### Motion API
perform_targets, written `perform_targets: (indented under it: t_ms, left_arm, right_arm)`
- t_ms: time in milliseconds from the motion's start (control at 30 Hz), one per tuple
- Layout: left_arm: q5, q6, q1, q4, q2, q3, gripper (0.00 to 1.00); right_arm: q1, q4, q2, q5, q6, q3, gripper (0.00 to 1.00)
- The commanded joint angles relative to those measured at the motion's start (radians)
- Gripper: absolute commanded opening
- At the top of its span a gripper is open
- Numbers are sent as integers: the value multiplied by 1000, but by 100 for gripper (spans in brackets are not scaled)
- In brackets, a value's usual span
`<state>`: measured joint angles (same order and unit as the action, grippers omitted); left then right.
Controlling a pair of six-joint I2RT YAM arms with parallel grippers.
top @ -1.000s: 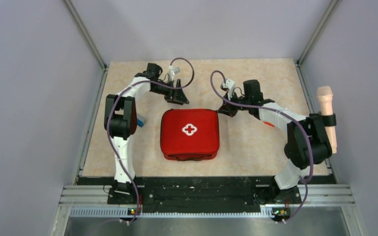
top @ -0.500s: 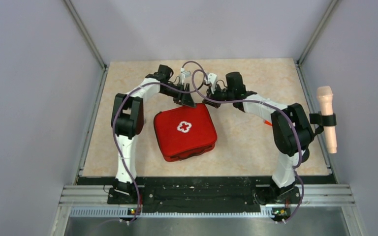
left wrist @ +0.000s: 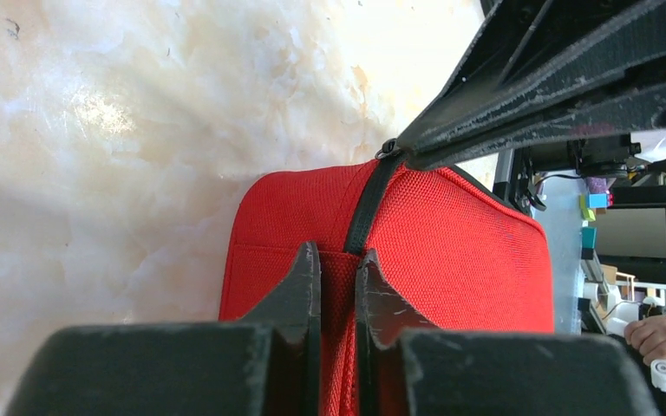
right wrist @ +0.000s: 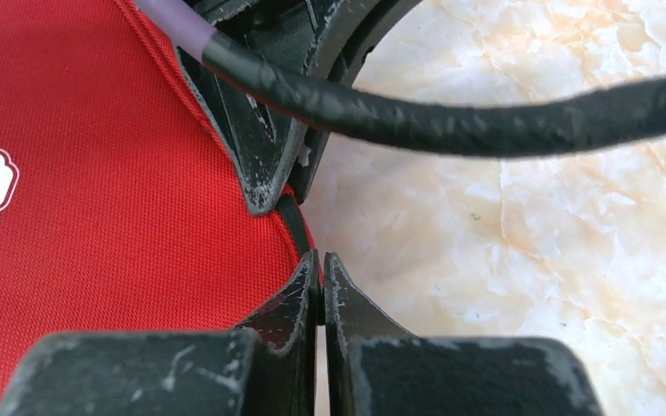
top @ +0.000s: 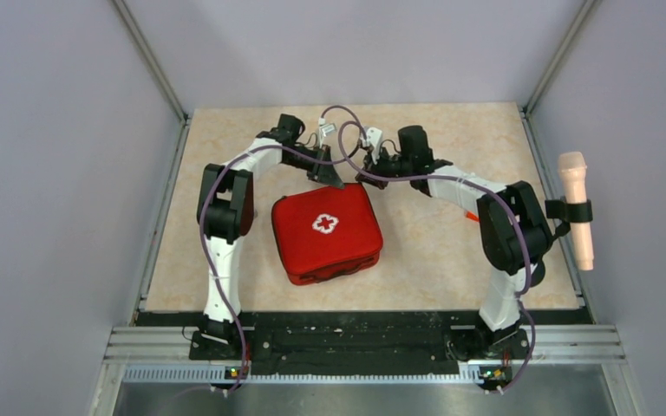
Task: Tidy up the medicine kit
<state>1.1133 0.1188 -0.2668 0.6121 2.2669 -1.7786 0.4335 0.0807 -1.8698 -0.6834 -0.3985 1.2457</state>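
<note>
The desk carried the kit near its middle, closed, flat, cross up and turned a little off square. Bare desk lay toward the left, right and near edges. Both arms crowded the far side.

The kit looked like soft woven fabric, probably light. It would likely sag and slide rather than lift stiffly, so a pull would drag it across the smooth desk. A thin black zipper at its far edge seemed the natural hold.

The left fingers were pinched narrow on the red fabric edge at that zipper. The right fingers were closed at the zipper's pull tab, tip to tip with the left, which left little room between the two.
</note>
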Motion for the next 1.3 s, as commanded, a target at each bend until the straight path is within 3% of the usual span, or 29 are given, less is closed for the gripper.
perform_targets:
  t_ms: [0, 233, 400, 600, 633, 700, 800, 867, 967, 1167, 1267]
  left_arm:
    - [22, 1, -7, 56, 15, 21, 0]
    - [9, -21, 40, 38, -26, 28, 0]
    - [-12, 88, 58, 154, -36, 10, 0]
    - [7, 87, 62, 154, -53, 36, 0]
    - [11, 82, 61, 152, -54, 36, 0]
    - [18, 78, 61, 149, -60, 36, 0]
    - [11, 62, 58, 140, -73, 41, 4]
    - [2, 51, 57, 138, -85, 46, 20]
    - [-18, 33, 57, 132, -101, 55, 31]
    - [-19, 18, 54, 117, -122, 73, 33]
    - [-15, 17, 54, 118, -130, 80, 33]
  right_arm:
    - [-53, -76, 39, -16, -25, 4, 0]
    - [-80, -242, 155, -67, -127, -126, 0]
    - [-86, -323, 315, -71, -208, -282, 0]
    - [-101, -388, 407, -79, -327, -388, 0]
    - [-102, -399, 405, -75, -346, -387, 6]
    - [-103, -405, 400, -68, -366, -374, 29]
    - [-104, -456, 387, -67, -450, -327, 45]
    - [-104, -529, 367, -71, -544, -280, 49]
    - [-105, -638, 324, -64, -664, -216, 50]
    - [-104, -756, 239, -120, -699, -103, 51]
    - [-101, -906, 189, -158, -710, 8, 53]
